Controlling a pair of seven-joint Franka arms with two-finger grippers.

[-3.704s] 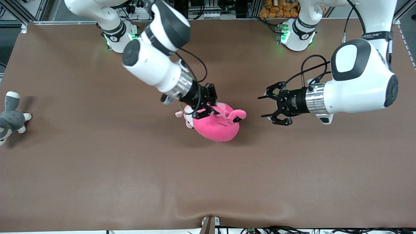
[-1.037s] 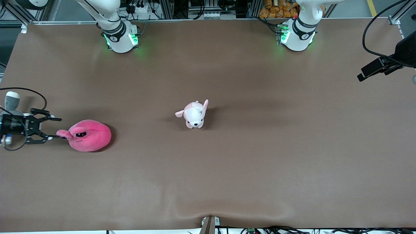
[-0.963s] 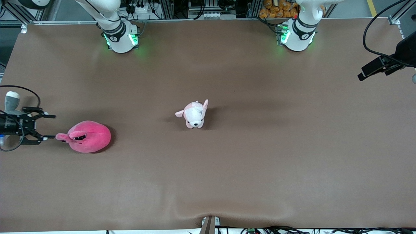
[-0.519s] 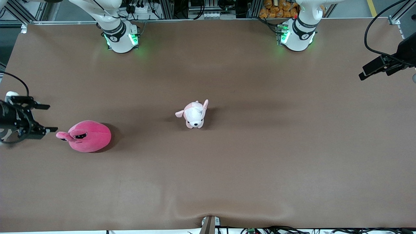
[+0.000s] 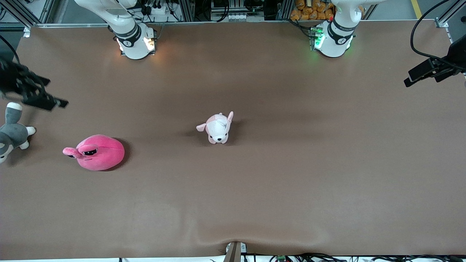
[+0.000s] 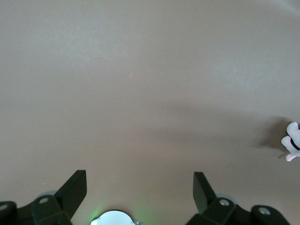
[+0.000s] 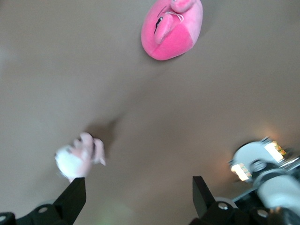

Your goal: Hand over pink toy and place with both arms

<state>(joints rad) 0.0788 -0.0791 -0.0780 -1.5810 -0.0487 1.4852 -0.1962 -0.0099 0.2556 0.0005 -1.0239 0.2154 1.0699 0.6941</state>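
The pink toy [image 5: 96, 152] lies on the brown table [image 5: 291, 174] toward the right arm's end, with nothing holding it. It also shows in the right wrist view [image 7: 173, 29]. My right gripper [image 5: 54, 92] is open and empty, up in the air over the table's edge at the right arm's end, apart from the toy. Its fingers [image 7: 72, 197] stand wide apart. My left gripper [image 5: 411, 78] is open and empty in the air over the left arm's end of the table, and that arm waits. Its fingers [image 6: 75, 187] frame bare table.
A pale pink-and-white puppy plush [image 5: 217, 128] stands mid-table; it shows in the right wrist view [image 7: 77, 159] and at the edge of the left wrist view [image 6: 293, 140]. A grey-and-white plush animal [image 5: 11, 133] lies at the table's edge beside the pink toy.
My right gripper has drawn back from the pink toy and risen toward the arms' bases, uncovering the grey plush. The pink toy lies still. The left arm has drawn back and risen.
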